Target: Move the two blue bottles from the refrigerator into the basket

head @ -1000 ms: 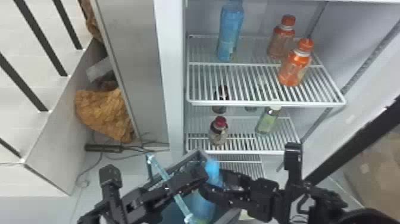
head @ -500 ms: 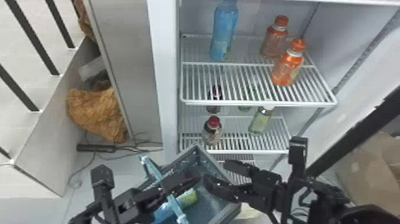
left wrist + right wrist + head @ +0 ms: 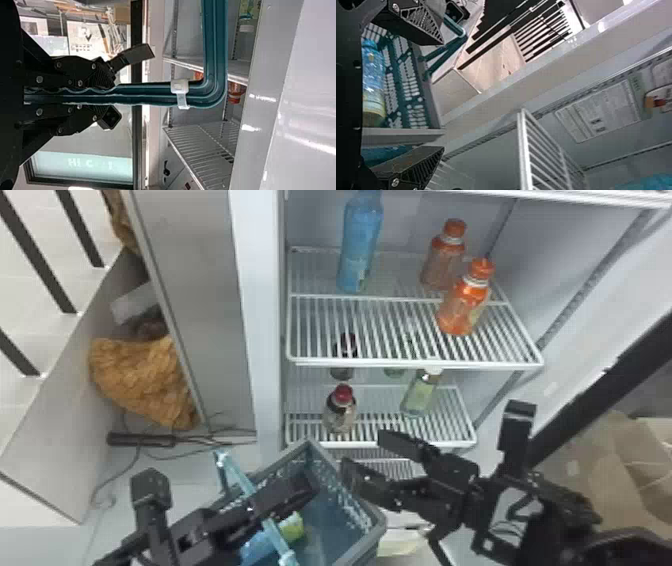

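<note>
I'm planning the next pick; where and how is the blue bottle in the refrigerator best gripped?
I'd take the blue bottle around mid-body, coming level from the open front: it stands upright and tall, with room for the jaws beside the orange-capped bottles.

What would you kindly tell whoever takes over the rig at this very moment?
Left gripper: shut on the basket's handle.
Right gripper: open and empty, over the basket's refrigerator side.
Done: one blue bottle lies in the basket.
Left: the other blue bottle stands on the refrigerator's upper shelf, left of two orange-capped bottles; it still needs moving into the basket.
</note>
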